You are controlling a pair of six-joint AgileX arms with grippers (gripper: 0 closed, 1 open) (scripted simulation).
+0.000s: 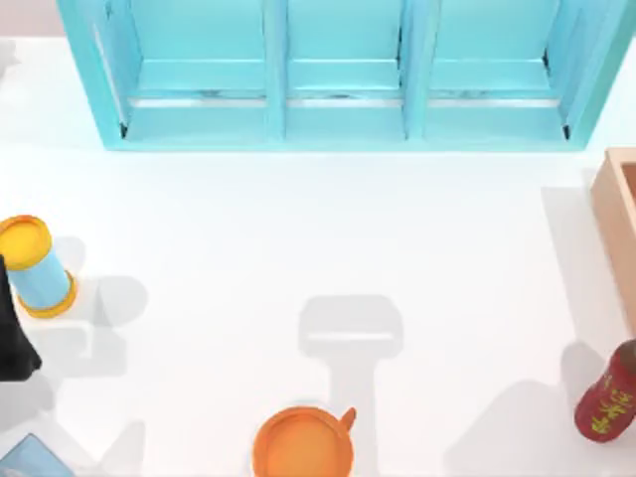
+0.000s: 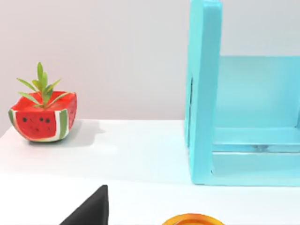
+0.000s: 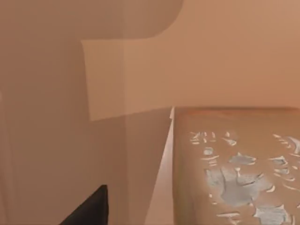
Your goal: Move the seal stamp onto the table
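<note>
White table (image 1: pixel 298 229) bearing turquoise cabinet (image 1: pixel 343 70), yellow-lidded blue can (image 1: pixel 35 266), orange cup (image 1: pixel 303 447), red bottle (image 1: pixel 608 396), light-wood box (image 1: pixel 618 224), watermelon planter (image 2: pixel 43 117).

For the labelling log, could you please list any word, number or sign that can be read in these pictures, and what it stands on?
Red bottle, at the table's right edge in the top view: yellow characters on its side, too blurred to read.
Seal stamp, close up in the right wrist view: pale flecked marks on one face, not legible as text.
Nothing else carries writing.
</note>
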